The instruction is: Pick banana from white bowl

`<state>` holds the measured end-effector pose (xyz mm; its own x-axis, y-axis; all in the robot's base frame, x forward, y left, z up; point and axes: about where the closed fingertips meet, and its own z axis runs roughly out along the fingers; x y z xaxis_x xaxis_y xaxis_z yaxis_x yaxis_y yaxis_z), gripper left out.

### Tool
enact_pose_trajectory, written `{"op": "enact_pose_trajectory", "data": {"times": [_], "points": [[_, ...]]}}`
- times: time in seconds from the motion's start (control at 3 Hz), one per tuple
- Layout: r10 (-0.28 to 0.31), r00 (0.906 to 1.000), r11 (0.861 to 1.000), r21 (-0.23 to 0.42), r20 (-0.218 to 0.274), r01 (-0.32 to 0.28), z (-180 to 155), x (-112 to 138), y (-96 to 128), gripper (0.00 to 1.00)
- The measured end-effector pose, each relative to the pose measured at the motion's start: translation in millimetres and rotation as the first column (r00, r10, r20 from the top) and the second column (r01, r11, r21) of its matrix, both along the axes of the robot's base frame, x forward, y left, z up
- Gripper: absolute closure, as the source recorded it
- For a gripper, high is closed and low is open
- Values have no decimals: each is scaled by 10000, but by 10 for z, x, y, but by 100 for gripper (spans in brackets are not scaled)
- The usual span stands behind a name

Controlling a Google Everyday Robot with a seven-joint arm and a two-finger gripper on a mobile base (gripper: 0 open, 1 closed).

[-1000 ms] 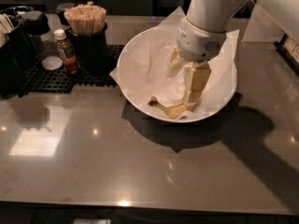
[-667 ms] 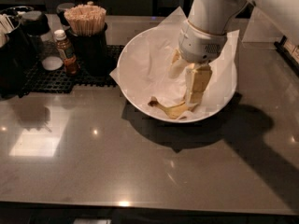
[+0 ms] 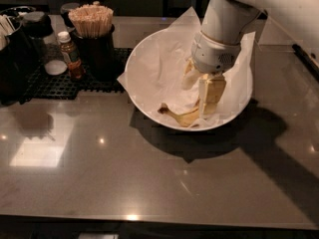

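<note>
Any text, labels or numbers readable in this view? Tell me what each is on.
Label on the small brown bottle: too blurred to read.
No other text: none on the gripper, down in the white bowl at the banana, nor on the stick holder.

A café or kitchenette counter is suggested by the glossy worktop (image 3: 99, 173), where wooden stirrers (image 3: 91, 21) in a cup and a sauce bottle (image 3: 71, 56) are kept on a black mat (image 3: 75, 83), the gripper (image 3: 205, 111) being down inside the bowl (image 3: 144, 101).
</note>
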<state>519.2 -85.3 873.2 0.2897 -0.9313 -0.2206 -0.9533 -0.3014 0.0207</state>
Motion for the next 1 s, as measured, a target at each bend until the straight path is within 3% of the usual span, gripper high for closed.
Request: {"op": "enact_pose_trajectory", "data": {"times": [1.0], "points": [[271, 9992, 9995, -122, -300, -275, -154, -4, 31, 35]]}}
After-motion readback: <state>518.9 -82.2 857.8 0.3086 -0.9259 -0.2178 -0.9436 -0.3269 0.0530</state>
